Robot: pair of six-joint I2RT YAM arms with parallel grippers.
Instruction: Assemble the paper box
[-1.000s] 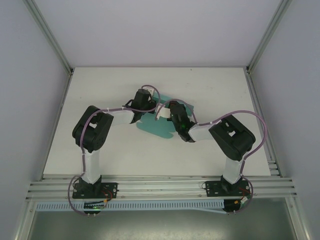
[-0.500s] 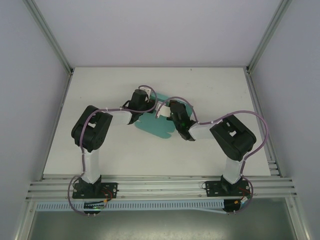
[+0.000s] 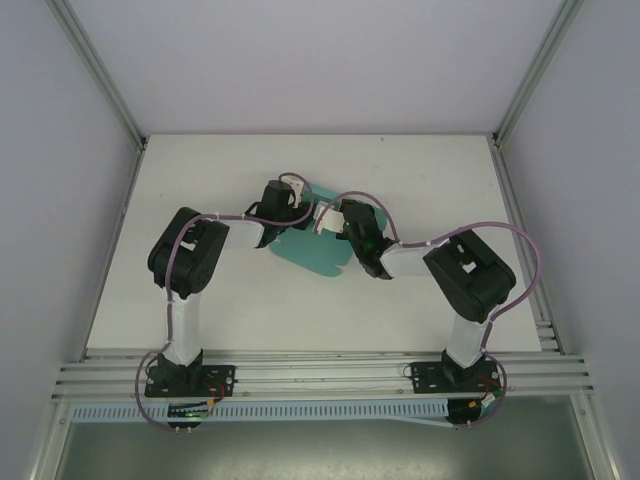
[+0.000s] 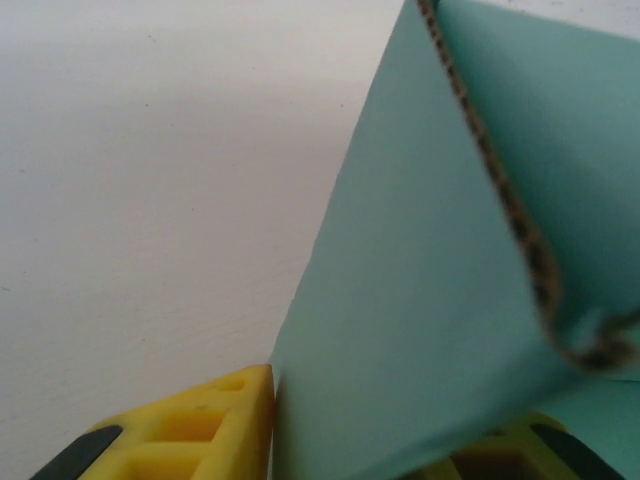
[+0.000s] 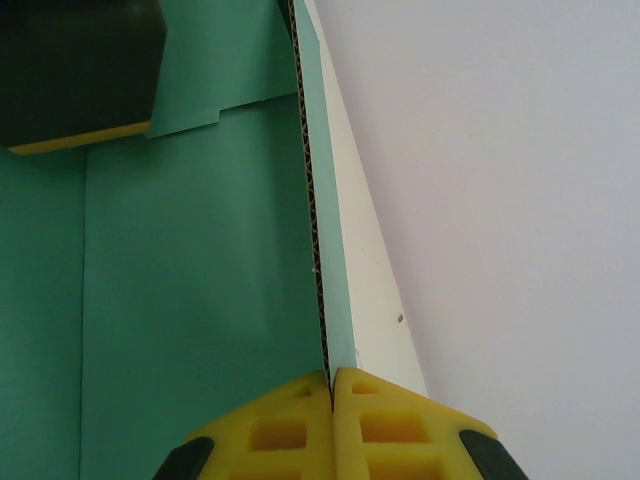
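The paper box [image 3: 308, 256] lay near the middle of the white counter [image 3: 200, 180], a teal-green card sheet still mostly spread flat. Both arms reached in over it from either side. From above, its near part showed as a flat shape with a wavy edge between the two wrists, and a smaller bit of teal showed beyond them.

The right pincer [image 5: 330, 383] was clenched on a raised side panel of the box. Its two yellow fingers [image 5: 272, 432] met at the tips with the thin card pinched between them. That panel stood upright on edge, running straight away from the wrist camera. Its ribbed cut edge showed as a dark line, with teal on the inner face and paler teal on the outer one. To the left of the panel, the floor of the box stretched out flat with a fold line along it. At its far end a small stepped flap ended beside a black block with a yellow edge.

The left pincer [image 4: 370, 425] had another teal panel rising between its fingers. One yellow finger [image 4: 205, 428] sat just beside the panel's left edge, and the other was mostly hidden behind the card. I could not tell whether this pincer was actually gripping the panel. The panel leaned up and to the right, and its speckled cut edge curled over near the right side. Bare counter lay to the left of it.
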